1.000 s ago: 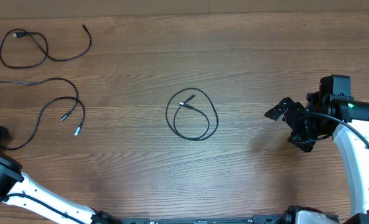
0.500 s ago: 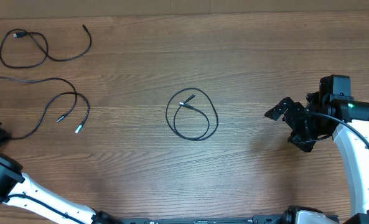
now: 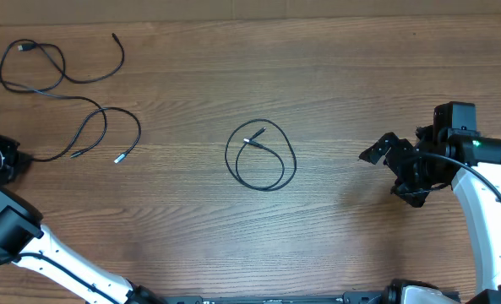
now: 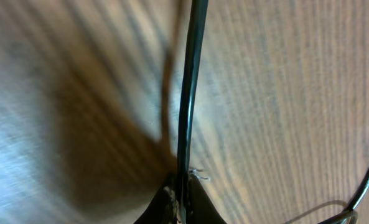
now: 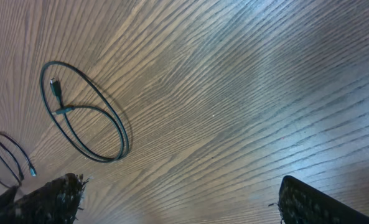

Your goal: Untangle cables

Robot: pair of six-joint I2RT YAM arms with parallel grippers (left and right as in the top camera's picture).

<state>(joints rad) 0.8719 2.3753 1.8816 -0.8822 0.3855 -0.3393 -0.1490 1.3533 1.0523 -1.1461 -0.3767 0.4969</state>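
Three thin black cables lie on the wooden table. One cable (image 3: 258, 157) is coiled in a loop at the centre; the right wrist view shows this loop (image 5: 84, 124) too. A second cable (image 3: 32, 66) loops at the far left corner. The third cable (image 3: 106, 121), with two silver-tipped ends, trails across the left side, and my left gripper (image 3: 2, 159) is shut on it at the table's left edge. In the left wrist view this cable (image 4: 190, 93) runs straight up from the pinched fingertips. My right gripper (image 3: 394, 169) hovers open at the right, well away from the centre loop.
The wooden table (image 3: 334, 76) is bare between the centre loop and the right arm (image 3: 478, 194). The held cable's upper run crosses the lower edge of the far-left loop. The left arm (image 3: 39, 253) crosses the near left corner.
My left gripper has shut on the silver-tipped cable and moved farther from the front edge. The cable's loose ends have slid apart and its shape has stretched. The right arm has not moved.
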